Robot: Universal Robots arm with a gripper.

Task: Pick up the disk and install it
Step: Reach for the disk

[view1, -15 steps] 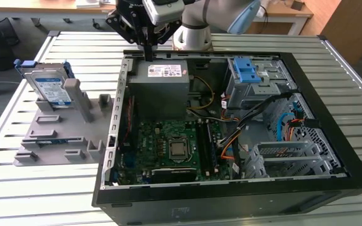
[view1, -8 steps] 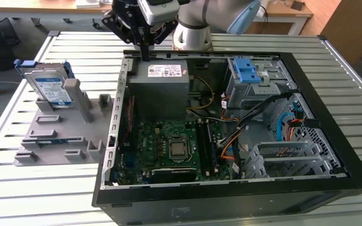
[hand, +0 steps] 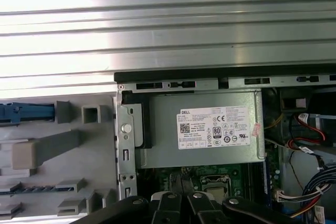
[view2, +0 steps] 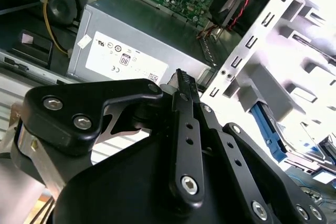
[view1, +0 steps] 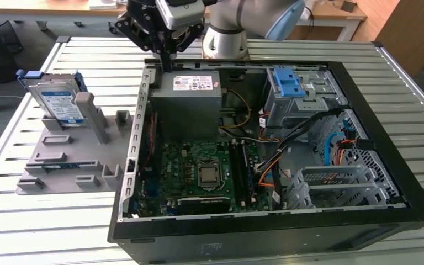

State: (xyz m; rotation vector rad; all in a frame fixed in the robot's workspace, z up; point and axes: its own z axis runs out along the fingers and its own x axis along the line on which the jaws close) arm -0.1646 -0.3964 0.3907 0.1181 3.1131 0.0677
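Step in hand: approach before pick-up, as judged; nothing is grasped yet.
End effector: the gripper [view1: 169,65] hangs over the far wall of the computer case [view1: 271,229], with its fingers clenched together on nothing. Whether the tips touch the case cannot be told.
Task item location: the disk [view1: 57,102] stands on edge in a grey fixture [view1: 64,160] near the table [view1: 20,221] edge on the exterior view's left, toward the far corner and well apart from the gripper.
Next move calls for: in my judgement, parted fingers, travel across to the fixture, and a grasp that clears the fixture's upright posts.
Container, case: open side up, holding the power supply [view1: 194,105] just beside the gripper, the motherboard [view1: 197,171], loose cables [view1: 315,143], and a drive bay with blue latches [view1: 289,83] at its far corner. No drive is seen seated there.
Container, fixture: holds the disk at its far end.
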